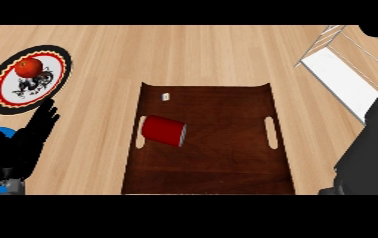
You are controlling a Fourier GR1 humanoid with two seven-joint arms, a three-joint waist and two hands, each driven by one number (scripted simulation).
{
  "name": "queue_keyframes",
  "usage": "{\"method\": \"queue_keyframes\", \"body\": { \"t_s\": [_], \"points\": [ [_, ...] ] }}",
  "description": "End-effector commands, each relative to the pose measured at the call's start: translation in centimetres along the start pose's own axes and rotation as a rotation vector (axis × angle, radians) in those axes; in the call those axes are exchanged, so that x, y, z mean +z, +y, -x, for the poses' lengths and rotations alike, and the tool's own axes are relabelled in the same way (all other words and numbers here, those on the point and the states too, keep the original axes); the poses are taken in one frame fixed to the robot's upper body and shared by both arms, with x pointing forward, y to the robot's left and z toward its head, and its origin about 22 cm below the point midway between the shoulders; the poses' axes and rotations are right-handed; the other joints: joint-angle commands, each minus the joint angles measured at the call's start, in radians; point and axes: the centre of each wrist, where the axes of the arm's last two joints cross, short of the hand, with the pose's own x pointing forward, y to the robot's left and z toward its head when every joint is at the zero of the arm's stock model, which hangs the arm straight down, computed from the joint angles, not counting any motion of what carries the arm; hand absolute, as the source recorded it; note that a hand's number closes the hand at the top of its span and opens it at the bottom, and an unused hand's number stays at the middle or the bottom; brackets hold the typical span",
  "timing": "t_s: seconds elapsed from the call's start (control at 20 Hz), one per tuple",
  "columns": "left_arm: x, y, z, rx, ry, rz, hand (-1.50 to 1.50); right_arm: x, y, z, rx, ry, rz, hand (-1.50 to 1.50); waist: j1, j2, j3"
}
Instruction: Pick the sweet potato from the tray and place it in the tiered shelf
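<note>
No sweet potato shows on tray point(221, 182), only red can point(164, 130) mid-left; likely firm, hefty, grab mid-body; left hand point(33, 137) lower left, fingers straight; right arm point(360, 154) lower right, hand state untellable.

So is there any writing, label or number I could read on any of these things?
None can be read.
Red can, lying on its side on the tray: plain, no label showing.
Small white tag on the tray: too small to read.
Plate holding a red fruit: a dark swirling pattern, not lettering.
</note>
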Motion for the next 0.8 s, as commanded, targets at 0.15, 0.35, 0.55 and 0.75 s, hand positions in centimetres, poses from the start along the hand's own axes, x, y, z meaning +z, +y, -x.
{"method": "queue_keyframes", "body": {
  "t_s": [0.15, 0.35, 0.55, 0.75],
  "points": [
    [-0.1, -0.1, 0.9, -0.007, 0.001, 0.005, 0.00, -3.3, -2.1, -2.9, 0.220, 0.174, 0.037, 1.50, 0.004, 0.001, -0.001],
    [0.3, -0.5, 1.3, -0.009, -0.004, 0.006, 0.00, -6.1, -3.0, -1.5, 0.270, 0.185, 0.017, 1.50, 0.000, 0.002, 0.000],
    [-0.2, 0.7, -2.0, -0.003, -0.001, 0.008, 0.00, -7.9, -2.3, -1.1, 0.295, 0.202, 0.026, 1.50, 0.012, 0.003, 0.002],
    [0.4, -1.1, 0.0, 0.008, -0.007, 0.033, 0.00, -10.2, -2.9, -1.1, 0.341, 0.230, 0.076, 1.50, 0.014, 0.005, 0.001]
  ]
}}
